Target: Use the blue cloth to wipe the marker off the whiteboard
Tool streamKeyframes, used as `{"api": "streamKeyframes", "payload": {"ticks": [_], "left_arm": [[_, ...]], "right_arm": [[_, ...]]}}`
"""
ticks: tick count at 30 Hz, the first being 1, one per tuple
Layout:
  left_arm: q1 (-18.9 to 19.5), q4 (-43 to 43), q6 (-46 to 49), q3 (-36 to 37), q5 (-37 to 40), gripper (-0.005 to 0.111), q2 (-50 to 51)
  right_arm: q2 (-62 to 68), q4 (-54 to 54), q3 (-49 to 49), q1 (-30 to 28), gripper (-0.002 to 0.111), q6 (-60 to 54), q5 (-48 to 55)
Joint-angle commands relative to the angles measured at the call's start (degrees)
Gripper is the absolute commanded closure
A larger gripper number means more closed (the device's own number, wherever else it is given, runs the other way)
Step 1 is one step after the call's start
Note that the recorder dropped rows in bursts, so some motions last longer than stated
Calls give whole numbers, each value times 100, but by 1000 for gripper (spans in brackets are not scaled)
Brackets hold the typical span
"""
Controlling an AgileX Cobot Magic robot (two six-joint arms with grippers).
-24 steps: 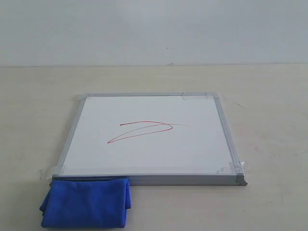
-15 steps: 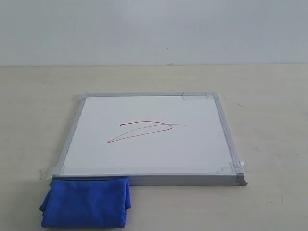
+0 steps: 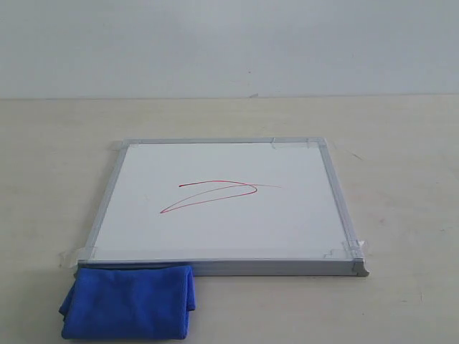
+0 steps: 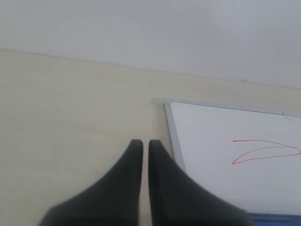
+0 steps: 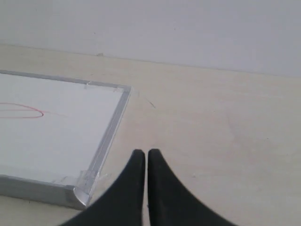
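Exterior view: the marker (image 3: 209,198) loops across the middle of the whiteboard (image 3: 287,233), the blue cloth (image 3: 129,301) touching its near-left corner, while left gripper (image 4: 142,142) and right gripper (image 5: 142,151) hang pinched together, empty.

The left gripper (image 4: 142,142) has its dark jaws drawn together to a thin slit, holding nothing, with the tips just outside the whiteboard's (image 4: 211,141) left frame. The right gripper (image 5: 142,151) is drawn together the same way and empty, just outside the whiteboard's right frame, near its front corner.

table (image 3: 401,143): pale beige (faint scuffs) | wall (image 3: 229,43): plain white, behind
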Motion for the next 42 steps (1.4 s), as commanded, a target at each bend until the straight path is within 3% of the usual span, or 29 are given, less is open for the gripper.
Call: {"api": "streamKeyframes", "payload": {"ticks": [1, 7, 10, 14, 20, 33, 36, 42], "left_arm": [[17, 15, 36, 23, 4, 102, -15], [17, 15, 36, 23, 4, 102, -15], [17, 15, 36, 23, 4, 102, -15], [17, 15, 36, 23, 4, 102, -15], [17, 15, 36, 23, 4, 102, -15], [17, 15, 36, 23, 4, 102, -15], [17, 15, 36, 23, 4, 102, -15], [17, 15, 36, 23, 4, 102, -15]], "right_arm": [[-28, 8, -4, -23, 108, -38, -591], [-28, 8, -4, -23, 108, 100, -1847], [-28, 17, -105, -23, 108, 412, -1915], [-15, 17, -820, -23, 108, 409, -1281], [999, 17, -2884, -23, 108, 393, 1703], [1212, 295, -3136, -23, 108, 471, 1316], [1838, 1297, -3136, -23, 108, -898, 1529], [3471, 4569, -3164, -23, 108, -4589, 2045]]}}
